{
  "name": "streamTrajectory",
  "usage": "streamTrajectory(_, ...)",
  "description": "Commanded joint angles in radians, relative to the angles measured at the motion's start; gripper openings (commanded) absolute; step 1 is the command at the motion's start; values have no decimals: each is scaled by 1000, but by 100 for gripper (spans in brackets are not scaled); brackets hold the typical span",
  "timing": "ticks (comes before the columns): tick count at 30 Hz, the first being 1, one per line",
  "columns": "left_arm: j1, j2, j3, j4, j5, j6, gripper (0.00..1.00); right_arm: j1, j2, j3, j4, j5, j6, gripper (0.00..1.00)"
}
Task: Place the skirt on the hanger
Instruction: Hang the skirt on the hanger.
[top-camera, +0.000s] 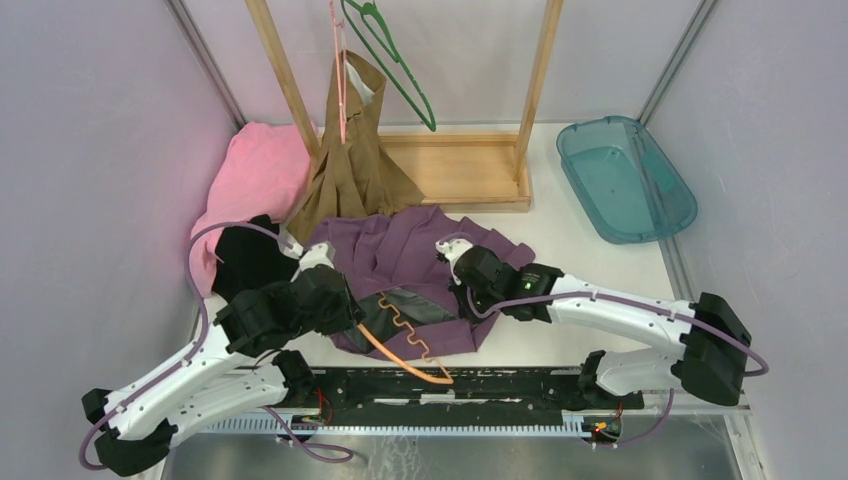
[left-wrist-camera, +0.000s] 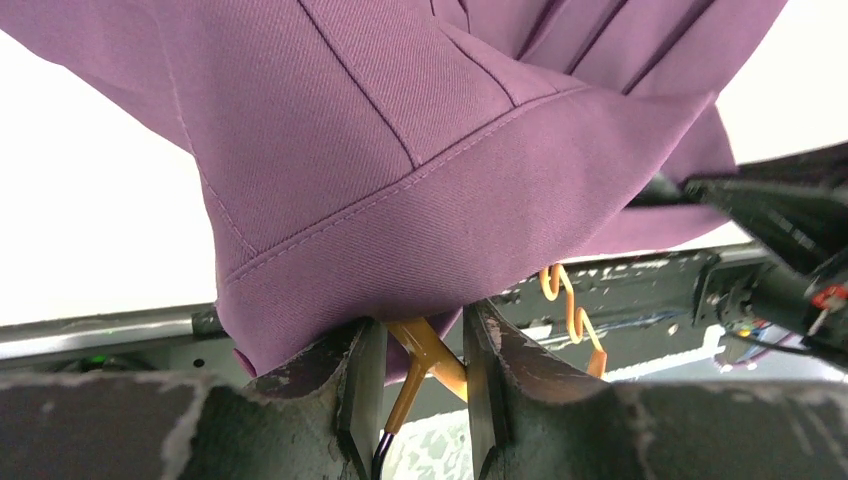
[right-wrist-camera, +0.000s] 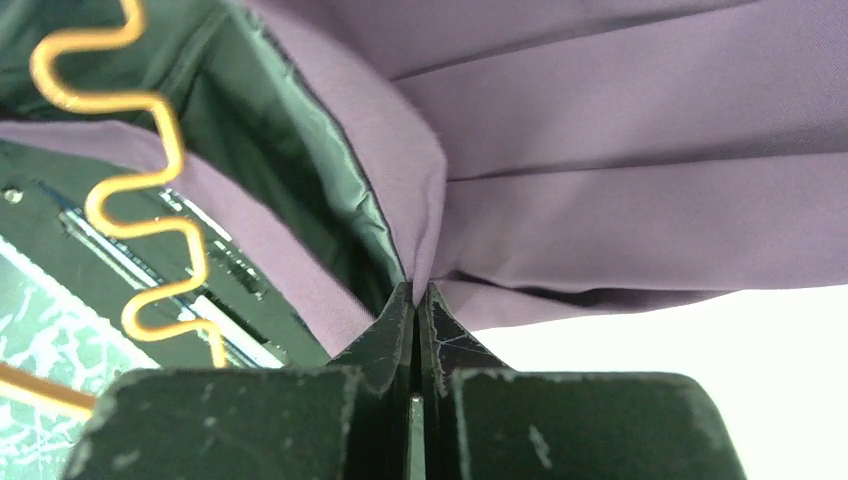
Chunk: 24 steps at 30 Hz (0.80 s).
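The purple skirt (top-camera: 405, 250) lies crumpled on the white table (top-camera: 590, 250), about midway between the two arms and nearer than the wooden rack (top-camera: 462, 170). Its near edge is raised off the surface, showing a dark lining (right-wrist-camera: 290, 170) inside the opening.

The orange hanger (top-camera: 400, 342) runs from the left gripper (top-camera: 350, 312) toward the near right, with its wavy bar in the skirt's opening and crossing over the near edge. In the left wrist view, the left gripper (left-wrist-camera: 425, 385) has its jaws narrowed onto a forked part of the hanger (left-wrist-camera: 425, 352). Purple cloth (left-wrist-camera: 420, 150) drapes over the fingertips (left-wrist-camera: 365, 385).

The right gripper (top-camera: 468, 290) sits at the skirt's right side. Its own camera shows the right gripper (right-wrist-camera: 415, 310) pinched tight on a fold of the skirt (right-wrist-camera: 600, 180), with the hanger's wavy bar (right-wrist-camera: 150, 190) off to the left.

On the rack, a brown garment (top-camera: 350, 160) hangs beside a green hanger (top-camera: 392, 62). A pink cloth (top-camera: 255, 180) lies at the far left, and a teal bin (top-camera: 625, 180) stands at the far right.
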<state>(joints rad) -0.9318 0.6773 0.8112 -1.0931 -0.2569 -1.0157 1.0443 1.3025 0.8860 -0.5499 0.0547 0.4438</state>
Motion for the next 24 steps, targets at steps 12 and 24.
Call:
streamTrajectory(12,-2,3,149,189,-313,-55,3,311,-160,-29,-63,316,25,1)
streamTrajectory(24,-2,-30,196,178,-400,-61,3,409,-166,-59,-42,395,67,1)
